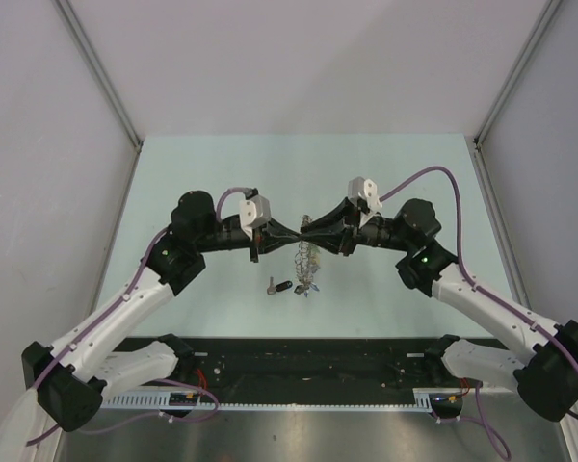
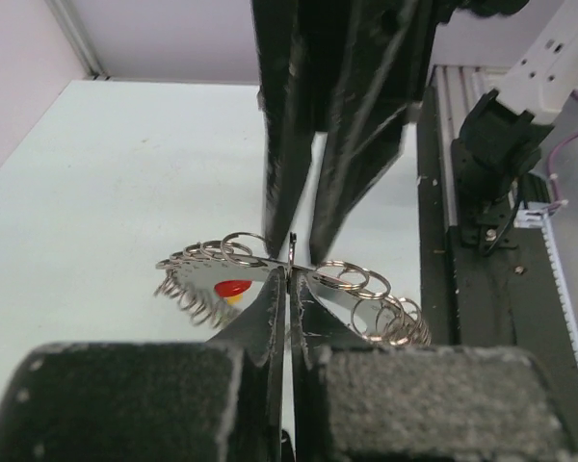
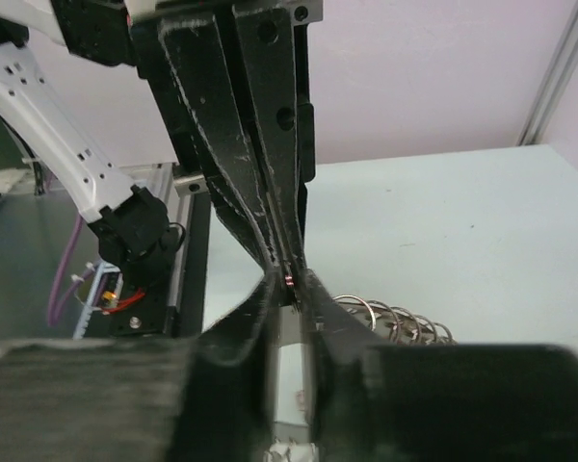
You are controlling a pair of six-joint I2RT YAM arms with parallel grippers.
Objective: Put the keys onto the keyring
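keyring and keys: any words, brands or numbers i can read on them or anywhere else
None can be read.
The keys on the keyring show no legible marks; any stamps are too small.
The loose key on the table is too small too.

The keyring point(image 1: 308, 260) hangs over the middle of the table point(image 1: 193, 192), its thin silver wire standing upright where the closed left gripper point(image 2: 289, 279) pinches it. Many small silver split rings point(image 2: 366, 284) fan out along the edge of a flat metal plate to both sides like coils. A red and yellow key head point(image 2: 233, 288) shows among them. Whether the bunch's lowest part touches the table is unclear. One dark-headed key point(image 1: 280, 286) lies flat on the table, loose, just left of centre.
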